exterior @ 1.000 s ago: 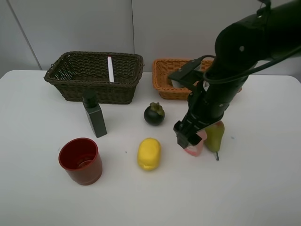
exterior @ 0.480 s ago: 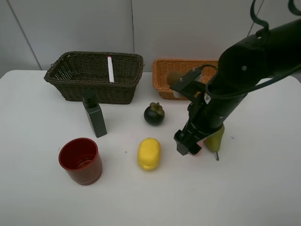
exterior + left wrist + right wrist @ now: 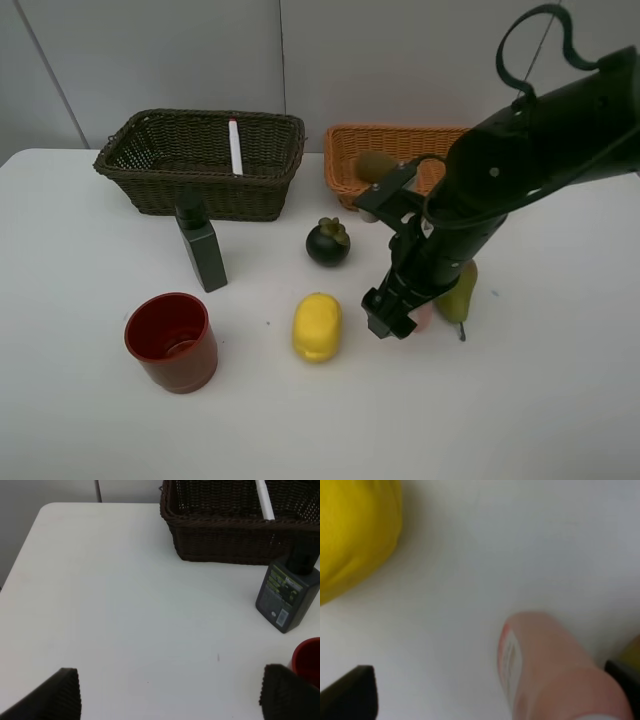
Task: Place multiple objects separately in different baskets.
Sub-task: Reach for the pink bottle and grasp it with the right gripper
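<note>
Pink, smooth cylindrical bottle (image 3: 545,665) sits between right fingers (image 3: 350,695) spread apart (left fingers (image 3: 60,695) likewise).

Table (image 3: 80,400): red cup (image 3: 171,342), green bottle (image 3: 203,255), lemon (image 3: 317,326), mangosteen (image 3: 327,243), pear (image 3: 458,290).

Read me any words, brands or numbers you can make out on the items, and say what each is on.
Nothing reads clearly.
Label on the dark green bottle: print and a barcode, too small to read.
Label on the pink bottle: too blurred to read.
</note>
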You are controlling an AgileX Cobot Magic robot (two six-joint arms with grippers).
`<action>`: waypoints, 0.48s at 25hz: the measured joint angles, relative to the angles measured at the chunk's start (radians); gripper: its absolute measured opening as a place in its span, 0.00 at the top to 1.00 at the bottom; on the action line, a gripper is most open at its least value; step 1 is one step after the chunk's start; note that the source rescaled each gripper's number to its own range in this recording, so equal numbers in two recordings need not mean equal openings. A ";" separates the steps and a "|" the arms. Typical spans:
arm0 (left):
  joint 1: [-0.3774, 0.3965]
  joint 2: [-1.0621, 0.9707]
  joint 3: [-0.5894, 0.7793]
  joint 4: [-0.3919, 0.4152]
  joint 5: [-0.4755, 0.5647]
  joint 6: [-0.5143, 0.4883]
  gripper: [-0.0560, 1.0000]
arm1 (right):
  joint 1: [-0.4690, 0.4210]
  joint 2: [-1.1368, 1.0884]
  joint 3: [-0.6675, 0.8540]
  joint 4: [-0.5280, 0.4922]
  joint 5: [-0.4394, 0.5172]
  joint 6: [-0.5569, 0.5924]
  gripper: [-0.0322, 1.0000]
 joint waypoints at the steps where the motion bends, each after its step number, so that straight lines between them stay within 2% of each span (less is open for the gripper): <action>1: 0.000 0.000 0.000 0.000 0.000 0.000 0.06 | 0.000 0.002 0.001 0.000 -0.012 0.000 0.02; 9: 0.000 0.000 0.000 0.000 0.000 0.000 0.06 | -0.001 0.003 0.002 0.000 -0.027 0.000 0.03; 12: 0.000 0.000 0.000 0.000 0.000 0.000 0.06 | -0.015 0.007 0.002 0.002 -0.025 0.000 0.10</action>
